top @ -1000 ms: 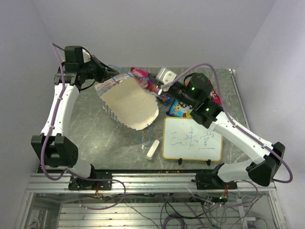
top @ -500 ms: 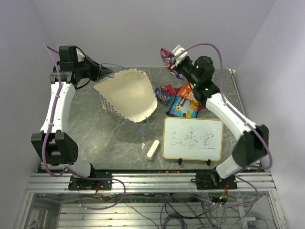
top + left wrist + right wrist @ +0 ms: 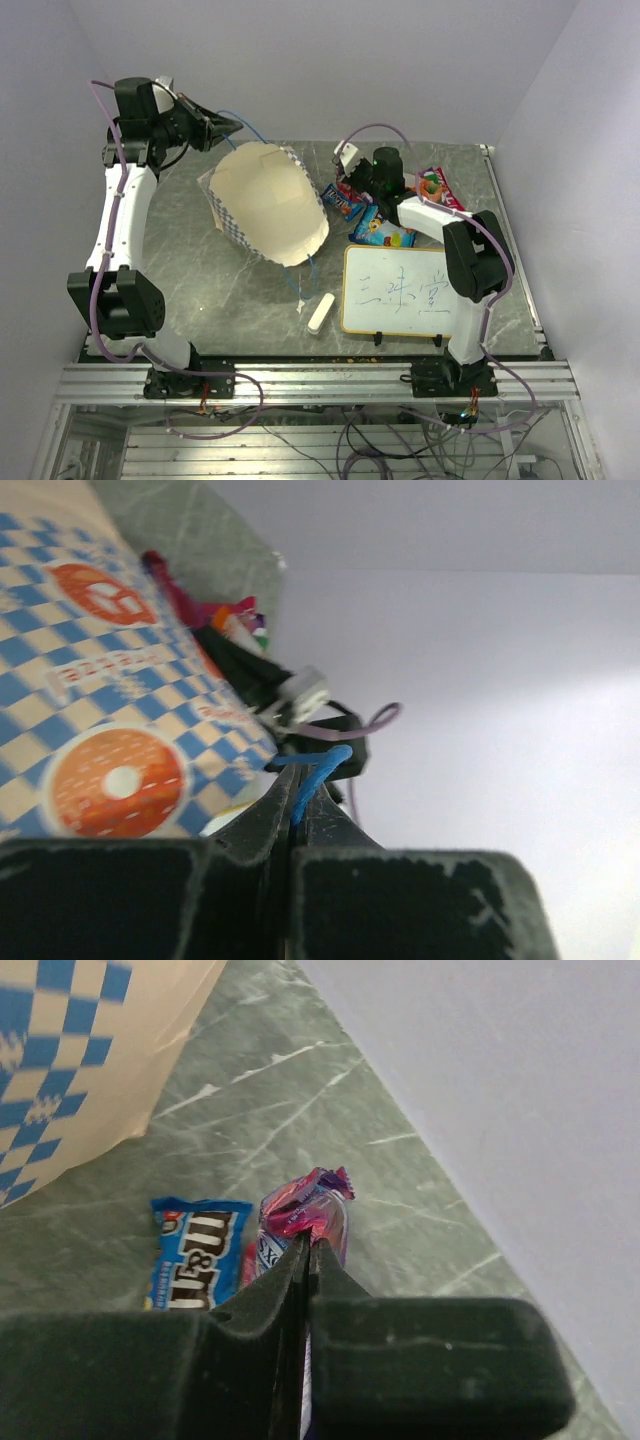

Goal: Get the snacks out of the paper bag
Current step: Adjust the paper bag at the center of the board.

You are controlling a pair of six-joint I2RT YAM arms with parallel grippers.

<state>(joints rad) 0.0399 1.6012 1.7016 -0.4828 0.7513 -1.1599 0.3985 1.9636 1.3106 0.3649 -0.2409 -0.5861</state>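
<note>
The paper bag [image 3: 262, 205] lies tilted with its open cream mouth facing up. Its checkered side fills the left part of the left wrist view [image 3: 100, 680]. My left gripper [image 3: 226, 127] is shut on the bag's blue cord handle [image 3: 318, 768] and holds it up at the back left. My right gripper [image 3: 346, 184] is shut on a pink-purple snack packet [image 3: 308, 1212], low over the table just right of the bag. A blue packet [image 3: 192, 1252] lies beside it. More snacks lie on the table: a blue-yellow packet [image 3: 381, 232] and a red-green packet [image 3: 436, 187].
A framed whiteboard [image 3: 405, 291] with writing lies at the front right. A white eraser block [image 3: 319, 313] lies left of it. The back wall stands close behind the bag and the snacks.
My right arm has come down from high at the back, carrying the pink-purple packet to the table by the other snacks. My left gripper has pulled the cord handle slightly up and back.
</note>
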